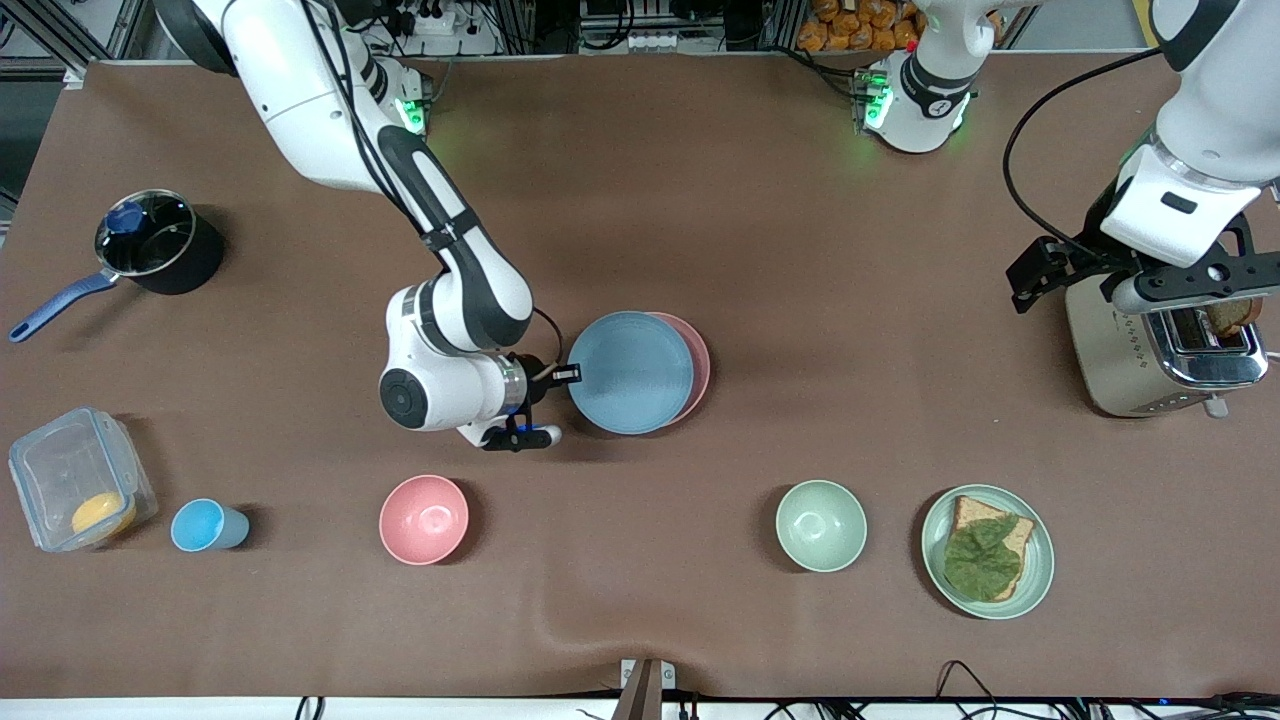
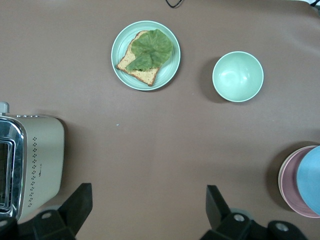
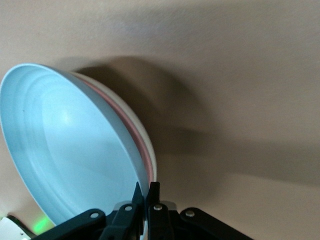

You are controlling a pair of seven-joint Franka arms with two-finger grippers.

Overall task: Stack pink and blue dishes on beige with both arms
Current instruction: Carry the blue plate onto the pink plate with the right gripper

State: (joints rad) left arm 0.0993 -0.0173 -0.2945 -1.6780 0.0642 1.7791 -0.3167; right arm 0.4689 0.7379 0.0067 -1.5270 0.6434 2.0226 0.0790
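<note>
A toaster (image 1: pixel 1165 350) with bread in its slot stands at the left arm's end of the table. Nearest the front camera sit a green plate (image 1: pixel 988 551) of bread and lettuce, a green bowl (image 1: pixel 821 525), a pink bowl (image 1: pixel 424 519), a blue cup (image 1: pixel 205 526) and a clear container (image 1: pixel 75 480). A saucepan (image 1: pixel 150 245) stands farther from that camera.

No text, label, brand or number can be read anywhere — the toaster (image 1: pixel 1165 350), at about three o'clock on the table, carries only small marks on its side, too fine to make out, and the plates and bowls are plain.
</note>
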